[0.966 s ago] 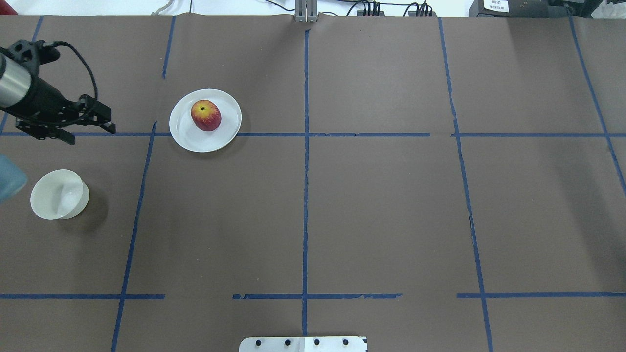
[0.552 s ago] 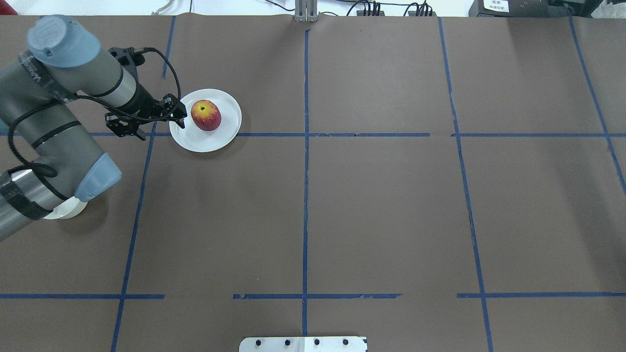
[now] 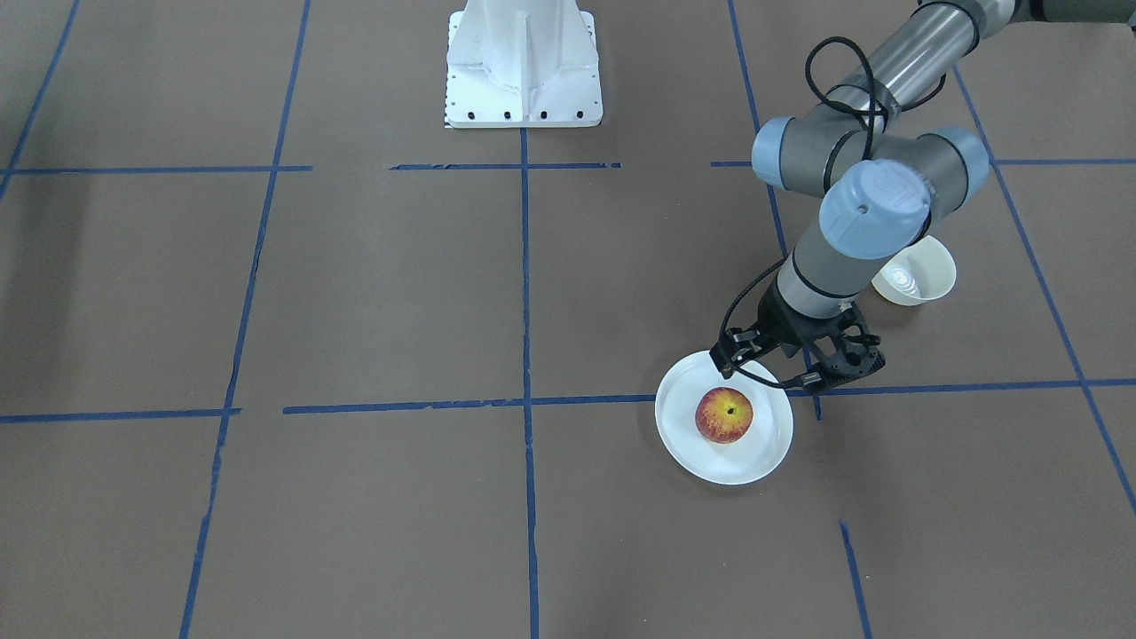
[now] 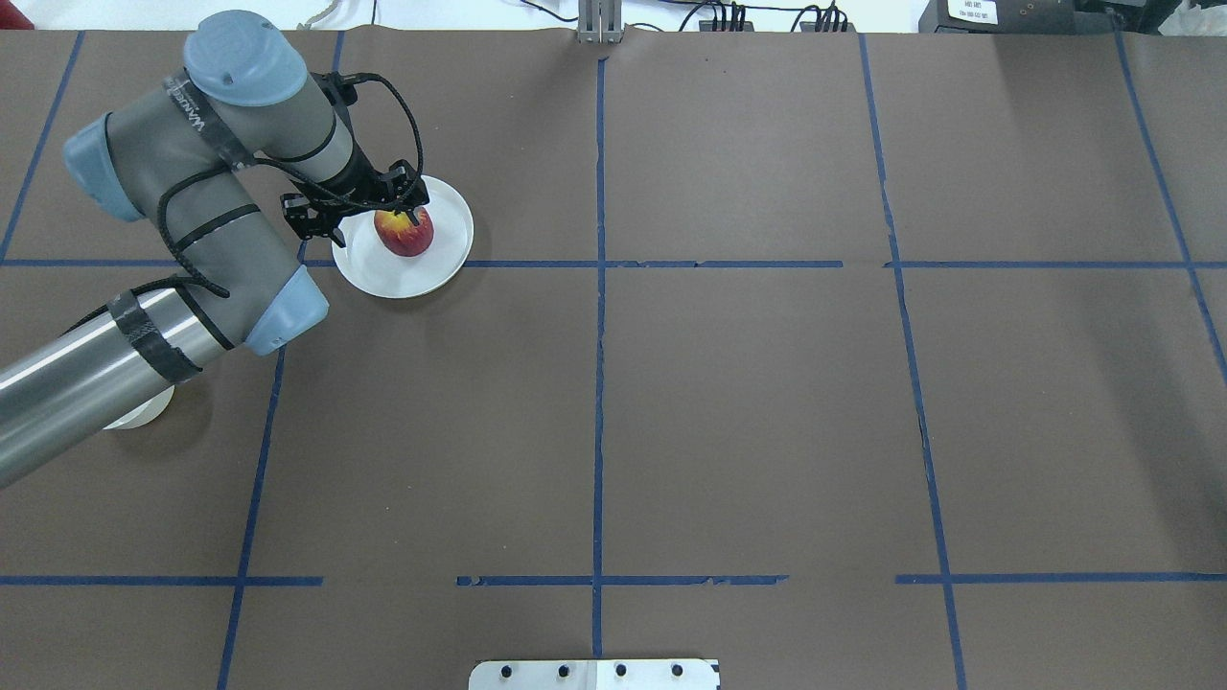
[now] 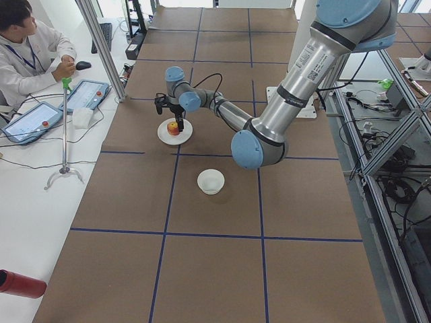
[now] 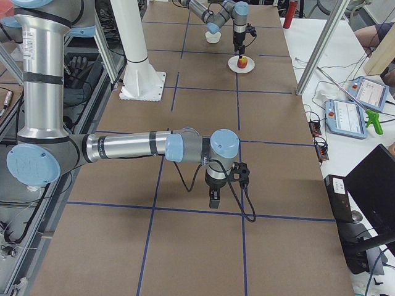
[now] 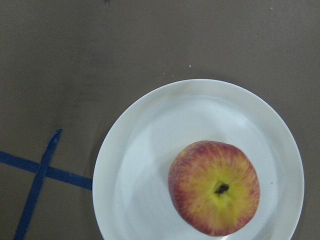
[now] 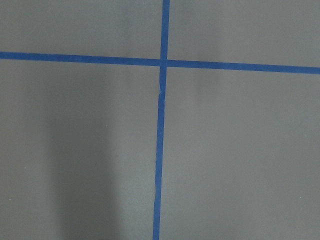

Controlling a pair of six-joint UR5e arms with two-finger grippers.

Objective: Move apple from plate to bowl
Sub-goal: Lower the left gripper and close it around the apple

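Red apple [image 3: 724, 414] on plate [image 3: 756, 451], left jaws wide near it; arm [image 3: 874, 209] overhangs bowl [image 3: 927, 271].

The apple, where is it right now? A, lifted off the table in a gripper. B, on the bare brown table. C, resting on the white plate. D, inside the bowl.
C: the apple rests on the plate with white rim showing around it, while the bowl stands apart with no apple in it.
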